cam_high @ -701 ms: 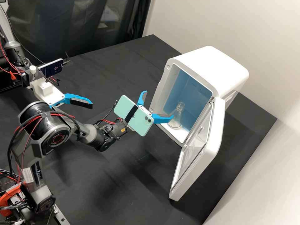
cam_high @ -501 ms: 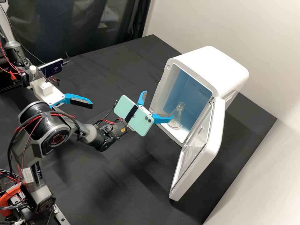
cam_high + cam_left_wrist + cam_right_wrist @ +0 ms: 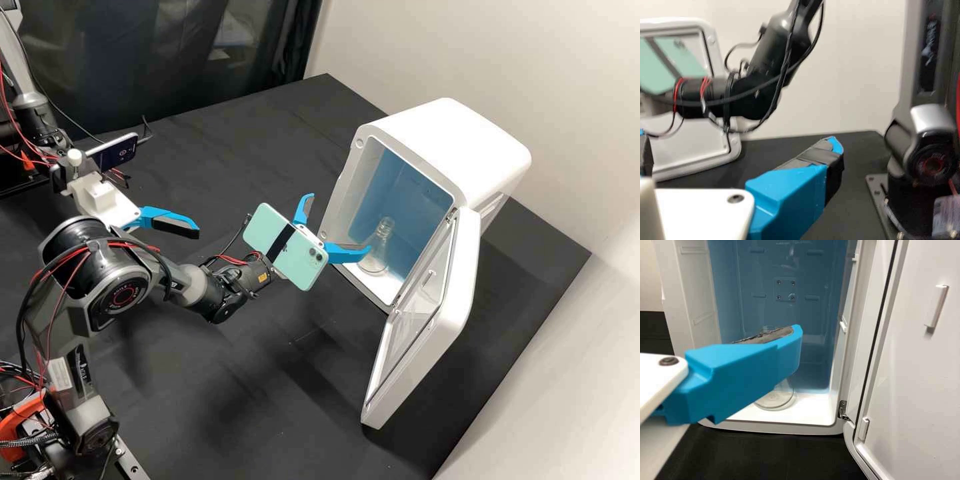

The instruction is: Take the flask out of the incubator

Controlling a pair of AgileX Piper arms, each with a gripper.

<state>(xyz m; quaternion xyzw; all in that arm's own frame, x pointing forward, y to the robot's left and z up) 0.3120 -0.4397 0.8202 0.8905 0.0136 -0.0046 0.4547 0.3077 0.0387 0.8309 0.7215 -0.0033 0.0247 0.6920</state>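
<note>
Shift: Left gripper (image 3: 170, 222) has dipped slightly lower over the bench (image 3: 267, 387); the right arm has not budged from the incubator's mouth.
Right gripper: The right gripper (image 3: 340, 223) is spread wide and empty at the threshold of the incubator (image 3: 453, 140). It faces straight in, apparently so the gap lines up with the glass.
Flask: The flask (image 3: 380, 243) stands upright on the floor of the blue-lined chamber, deeper in than the fingertips and untouched. In the right wrist view its round base (image 3: 777, 399) peeks from behind one finger.
Door: The door (image 3: 427, 313) is swung fully aside on its hinge, leaving a clear way in.
Left arm: It is on the move, still well apart from the incubator, likely kept out of the way. Whether its grip is open or closed cannot be told.
Stage: Reach looks set, grasp not yet made.
</note>
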